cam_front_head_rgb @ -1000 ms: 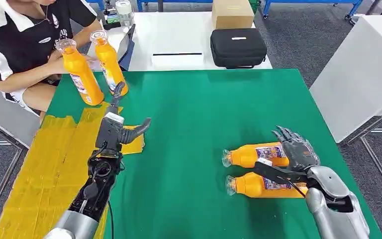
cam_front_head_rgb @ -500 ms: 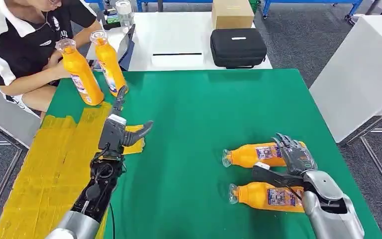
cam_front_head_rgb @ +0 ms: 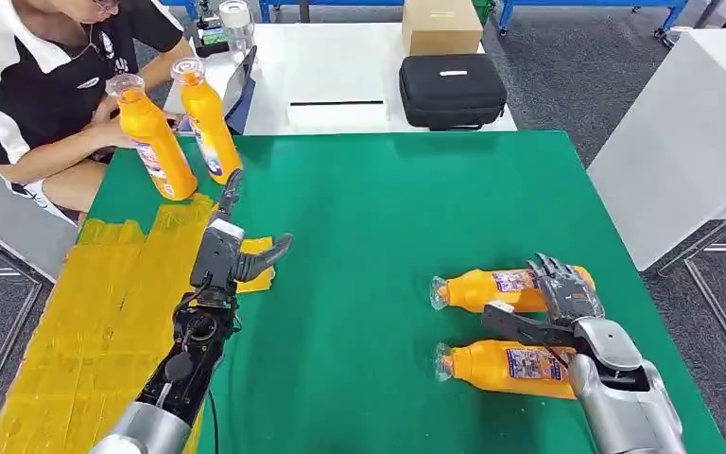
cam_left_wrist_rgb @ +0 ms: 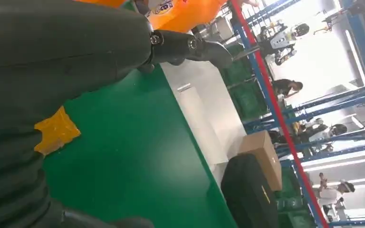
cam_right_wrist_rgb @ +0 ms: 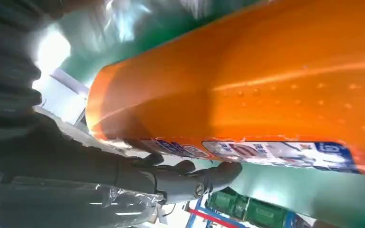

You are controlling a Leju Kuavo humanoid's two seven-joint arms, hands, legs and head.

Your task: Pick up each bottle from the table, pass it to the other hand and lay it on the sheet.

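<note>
Bottles lie side by side on the green table (cam_front_head_rgb: pixel 388 208) at the right. Right hand (cam_front_head_rgb: pixel 561 305), fingers spread and empty, rests over them: fingers on the far bottle (cam_front_head_rgb: pixel 492 288), thumb between it and the near bottle (cam_front_head_rgb: pixel 501 366). Left hand (cam_front_head_rgb: pixel 227 248) hovers open over the yellow sheet (cam_front_head_rgb: pixel 95 312).

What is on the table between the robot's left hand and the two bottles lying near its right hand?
Only bare green table, by the head view, between the left hand and the lying bottles.

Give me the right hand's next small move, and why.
Probably close the right hand on the far bottle: its fingers lie over that bottle's label end, thumb between it and the near bottle. Both lie flat on the green table, neither lifted.
</note>
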